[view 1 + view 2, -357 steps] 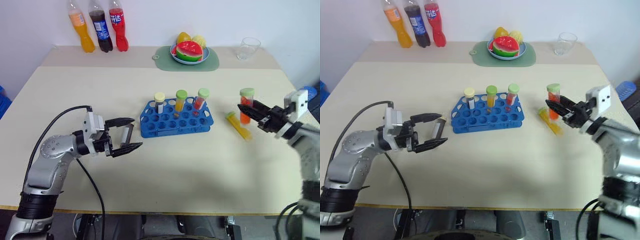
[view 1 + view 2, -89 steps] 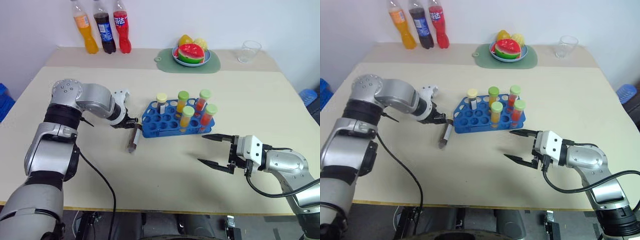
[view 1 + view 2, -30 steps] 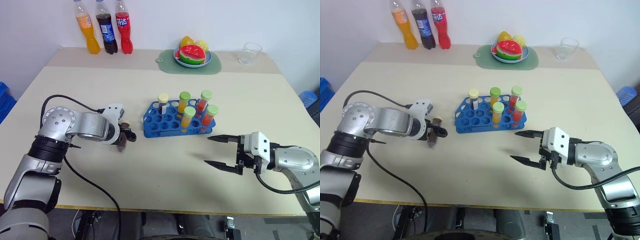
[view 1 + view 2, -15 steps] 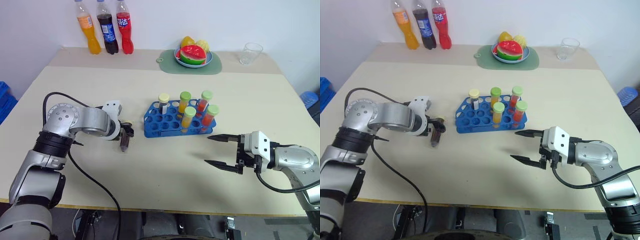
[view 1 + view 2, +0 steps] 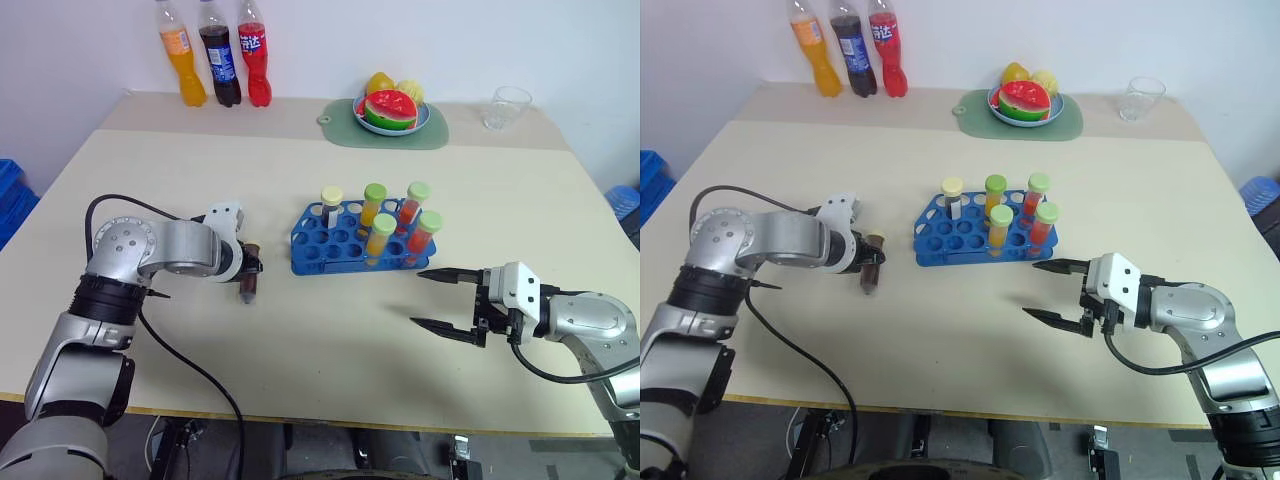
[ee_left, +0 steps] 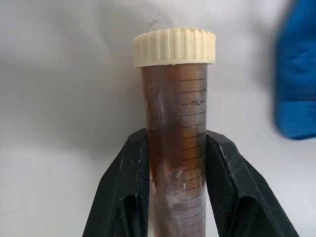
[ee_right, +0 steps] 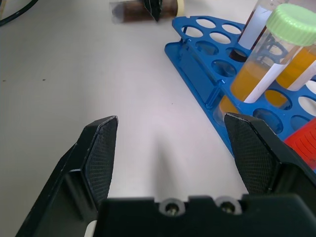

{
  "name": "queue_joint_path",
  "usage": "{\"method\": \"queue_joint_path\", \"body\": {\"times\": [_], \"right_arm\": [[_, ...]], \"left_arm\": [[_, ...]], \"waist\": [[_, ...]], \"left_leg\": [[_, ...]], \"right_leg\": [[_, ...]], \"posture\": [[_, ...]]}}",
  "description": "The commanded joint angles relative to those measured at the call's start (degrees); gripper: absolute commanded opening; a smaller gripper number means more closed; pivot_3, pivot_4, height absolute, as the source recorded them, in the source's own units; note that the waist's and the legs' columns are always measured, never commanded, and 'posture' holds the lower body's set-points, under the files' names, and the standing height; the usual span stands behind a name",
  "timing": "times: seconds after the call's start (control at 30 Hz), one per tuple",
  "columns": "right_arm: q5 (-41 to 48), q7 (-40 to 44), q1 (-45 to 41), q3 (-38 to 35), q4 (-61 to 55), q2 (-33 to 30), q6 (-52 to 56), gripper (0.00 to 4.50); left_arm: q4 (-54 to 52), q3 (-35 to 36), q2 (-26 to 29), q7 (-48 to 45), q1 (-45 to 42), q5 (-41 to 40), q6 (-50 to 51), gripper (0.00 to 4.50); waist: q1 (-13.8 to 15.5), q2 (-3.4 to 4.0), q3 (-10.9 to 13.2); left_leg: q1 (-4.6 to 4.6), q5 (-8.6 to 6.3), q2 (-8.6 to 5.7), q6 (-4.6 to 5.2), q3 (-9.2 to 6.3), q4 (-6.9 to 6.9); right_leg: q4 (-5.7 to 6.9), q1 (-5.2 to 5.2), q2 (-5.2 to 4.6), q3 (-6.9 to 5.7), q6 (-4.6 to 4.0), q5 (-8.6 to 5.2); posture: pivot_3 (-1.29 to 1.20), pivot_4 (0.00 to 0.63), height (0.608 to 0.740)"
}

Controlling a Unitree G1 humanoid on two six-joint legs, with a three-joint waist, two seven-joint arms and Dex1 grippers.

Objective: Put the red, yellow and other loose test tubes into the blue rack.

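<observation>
The left gripper [image 5: 250,272] was clenched on the brown tube [image 6: 174,148], at nine o'clock from the blue rack [image 5: 340,250]. The right gripper [image 5: 432,298] stood released, at five o'clock from the rack.

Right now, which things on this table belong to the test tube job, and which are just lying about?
Job:
- brown tube, held in left gripper
- blue rack, tubes already standing in it
- right gripper, open

Lying about:
- three soda bottles
- fruit plate on green mat
- clear cup
</observation>
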Motion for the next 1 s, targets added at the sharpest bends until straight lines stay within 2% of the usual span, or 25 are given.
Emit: {"method": "queue_joint_path", "body": {"times": [0.03,0.13,0.27,0.37,0.43,0.53,0.77,1.0], "right_arm": [[0.6,-1.7,0.5,-2.2,-1.0,0.8,-0.6,3.78],[0.5,-3.6,1.5,-2.7,-1.9,1.8,-0.3,3.78],[0.1,-5.9,2.5,-3.1,-2.4,2.9,-0.5,3.78],[-0.6,-8.3,3.1,-3.1,-2.7,4.3,-0.7,3.78],[-1.0,-9.7,3.7,-3.2,-3.1,5.2,-0.8,3.78],[-1.9,-12.3,5.4,-3.5,-4.2,6.8,-1.4,3.78],[-4.3,-17.2,8.6,-3.4,-6.2,9.7,-3.2,3.78],[-6.1,-20.3,11.0,-2.8,-7.7,11.9,-4.2,3.78]], "left_arm": [[-12.7,6.7,1.4,-17.1,2.2,12.6,-5.9,1.31],[-22.5,10.5,1.3,-42.4,7.9,26.8,-17.0,1.31],[-24.2,11.6,-1.1,-63.8,10.5,39.1,-29.3,1.31],[-21.1,7.9,-2.8,-81.6,11.2,52.1,-42.2,1.31],[-16.5,6.4,-5.5,-89.3,11.6,59.6,-51.0,1.31],[-7.4,4.2,-8.7,-103.0,10.0,65.5,-59.2,1.31],[11.4,6.1,-15.3,-122.3,3.2,66.0,-60.4,1.31],[23.0,5.2,-18.7,-130.7,-2.7,72.6,-63.6,1.31]], "waist": [[0.0,0.01,0.0],[0.0,0.03,0.0],[0.1,0.03,0.0],[0.1,0.03,0.0],[0.1,0.08,0.0],[0.1,0.07,0.0],[0.0,0.03,0.0],[-0.1,0.03,0.0]], "left_leg": [[0.00,0.01,0.00,-0.02,0.02,-0.02],[0.02,0.10,0.00,-0.19,0.07,-0.10],[-0.03,0.00,0.01,-0.01,0.08,-0.11],[-0.08,-0.02,0.01,0.04,0.07,-0.11],[-0.10,-0.10,0.01,0.17,0.12,-0.11],[-0.16,-0.19,0.02,0.34,0.15,-0.10],[-0.52,-0.31,0.03,0.57,0.10,0.09],[-0.55,-0.34,0.04,0.62,0.08,0.10]], "right_leg": [[-0.01,-0.01,0.00,0.00,0.00,0.00],[-0.07,-0.01,0.01,0.00,-0.03,-0.02],[-0.21,0.00,0.01,0.00,-0.05,-0.02],[-0.37,0.03,0.01,0.00,-0.05,-0.02],[-0.48,0.05,0.02,0.01,-0.05,-0.02],[-0.64,0.09,0.02,0.02,-0.04,-0.01],[-0.68,-0.11,0.05,0.00,0.03,0.03],[-0.67,-0.15,0.08,-0.01,0.09,0.05]], "posture": [[0.00,0.150,0.740],[0.00,0.150,0.740],[0.00,0.150,0.740],[0.00,0.150,0.740],[0.00,0.150,0.740],[0.00,0.150,0.740],[0.00,0.150,0.740],[0.00,0.150,0.740]]}}
